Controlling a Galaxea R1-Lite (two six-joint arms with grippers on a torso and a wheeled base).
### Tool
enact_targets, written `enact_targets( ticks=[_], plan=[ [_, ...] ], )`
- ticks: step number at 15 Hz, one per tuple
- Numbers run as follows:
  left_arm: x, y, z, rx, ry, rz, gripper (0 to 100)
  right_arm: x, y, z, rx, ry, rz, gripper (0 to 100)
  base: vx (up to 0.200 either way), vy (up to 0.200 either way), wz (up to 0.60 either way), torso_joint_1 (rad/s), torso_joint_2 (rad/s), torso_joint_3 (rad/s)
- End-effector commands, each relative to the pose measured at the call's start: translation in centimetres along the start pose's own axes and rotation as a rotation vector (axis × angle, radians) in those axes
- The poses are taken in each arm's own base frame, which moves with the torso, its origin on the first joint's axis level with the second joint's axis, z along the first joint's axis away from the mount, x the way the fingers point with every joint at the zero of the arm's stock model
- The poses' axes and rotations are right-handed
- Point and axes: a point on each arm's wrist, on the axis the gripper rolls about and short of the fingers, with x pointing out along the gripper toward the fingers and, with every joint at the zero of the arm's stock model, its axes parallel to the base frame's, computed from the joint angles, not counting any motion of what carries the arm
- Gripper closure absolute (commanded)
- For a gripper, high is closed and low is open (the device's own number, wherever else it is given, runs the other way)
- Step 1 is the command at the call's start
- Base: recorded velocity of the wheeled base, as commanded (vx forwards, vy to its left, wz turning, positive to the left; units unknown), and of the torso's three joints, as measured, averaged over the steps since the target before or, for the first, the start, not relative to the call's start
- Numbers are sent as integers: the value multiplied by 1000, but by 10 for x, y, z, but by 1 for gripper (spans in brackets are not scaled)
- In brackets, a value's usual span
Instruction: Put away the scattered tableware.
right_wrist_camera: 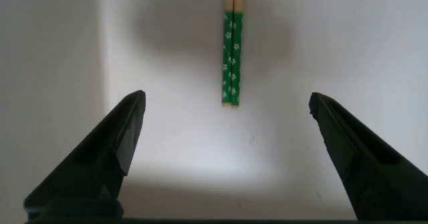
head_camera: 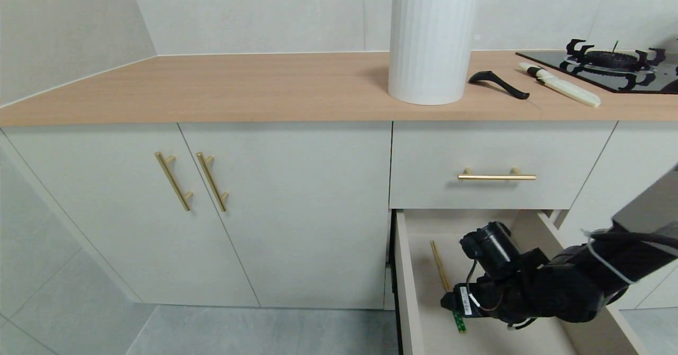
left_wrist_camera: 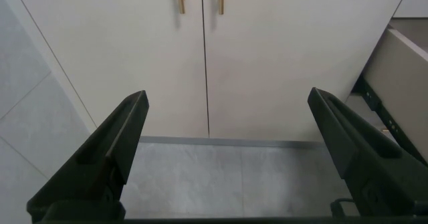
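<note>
I am holding my right end effector [right_wrist_camera: 225, 98] inside the open drawer [head_camera: 408, 281], released, its fingers spread wide and grasping nothing. The chopsticks [right_wrist_camera: 231, 57] are lying flat on the drawer floor, side by side, their green patterned ends pointing toward me and sitting between my open fingers without touching either one. Seen from the head view, they are resting near the drawer's left wall, running back toward the cabinet.

My left end effector [left_wrist_camera: 227, 100] is hanging released as well, empty, facing the closed cabinet doors [left_wrist_camera: 267, 50] low down over the floor, well apart from the drawer.

Up on the worktop [head_camera: 238, 87], a black utensil [head_camera: 498, 83] and a knife [head_camera: 561, 86] are lying loose between the tall white jar [head_camera: 430, 37] and the hob [head_camera: 609, 66], near each other but not touching.

I am judging the task as partly done: the chopsticks are looking stowed, while the black utensil and the knife are waiting to be fetched, and the drawer is standing open and will need closing at the end. The next reach is likely calling for my arm to rise clear of the drawer front and the closed drawer above it.
</note>
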Motion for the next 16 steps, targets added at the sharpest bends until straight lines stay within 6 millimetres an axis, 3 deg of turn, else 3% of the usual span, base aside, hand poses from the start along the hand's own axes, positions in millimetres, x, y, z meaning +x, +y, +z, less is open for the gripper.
enact_targets(
  ticks=[1, 5, 7, 8, 12, 16],
  plan=[
    [0, 0, 0, 0, 1, 1, 0, -78, -13, 14, -28, -165, 59, 0, 0, 0, 0, 0, 0, 0],
    [0, 0, 0, 0, 1, 0, 0, -132, -56, 29, -31, -343, 7, 0, 0, 0, 0, 0, 0, 0],
    [0, 0, 0, 0, 1, 0, 0, -137, -61, 31, -40, -362, -6, 0, 0, 0, 0, 0, 0, 0],
    [0, 0, 0, 0, 1, 0, 0, -149, -67, 28, -57, -398, -16, 0, 0, 0, 0, 0, 0, 0],
    [0, 0, 0, 0, 1, 1, 0, -158, -69, 23, -99, -422, -21, 0, 0, 0, 0, 51, -204, -216],
    [0, 0, 0, 0, 1, 0, 0, -159, -69, 23, -99, -425, -21, 0, 0, 0, 0, 127, -503, -314]
  ],
)
